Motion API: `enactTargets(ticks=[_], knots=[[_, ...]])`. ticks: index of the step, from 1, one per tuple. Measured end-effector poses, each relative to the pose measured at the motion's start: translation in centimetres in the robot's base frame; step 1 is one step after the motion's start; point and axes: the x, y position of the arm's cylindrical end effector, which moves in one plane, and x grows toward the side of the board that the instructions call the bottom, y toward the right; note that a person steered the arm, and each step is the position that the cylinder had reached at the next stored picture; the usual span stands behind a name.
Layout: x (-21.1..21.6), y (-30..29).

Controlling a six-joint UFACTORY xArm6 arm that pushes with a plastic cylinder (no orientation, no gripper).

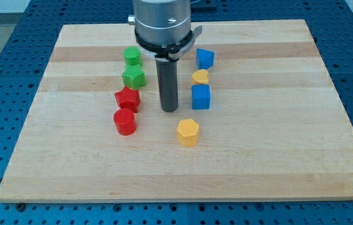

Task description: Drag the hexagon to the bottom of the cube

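Observation:
A yellow hexagon block (188,132) lies below the middle of the wooden board. A blue cube (201,97) stands above it and slightly to the view's right, a short gap apart. My tip (169,110) is the lower end of the dark rod. It rests on the board just left of the blue cube and above-left of the yellow hexagon, touching neither.
A small yellow block (200,77) and a blue angular block (204,59) sit above the cube. To the view's left are two green blocks (132,55) (134,77), a red star-like block (127,99) and a red cylinder (125,122). The board (276,144) lies on a blue table.

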Motion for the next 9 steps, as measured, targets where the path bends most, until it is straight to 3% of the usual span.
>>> enactTargets(ticks=[5,9], knots=[[9.5,1.6],[5.2,3.3]])
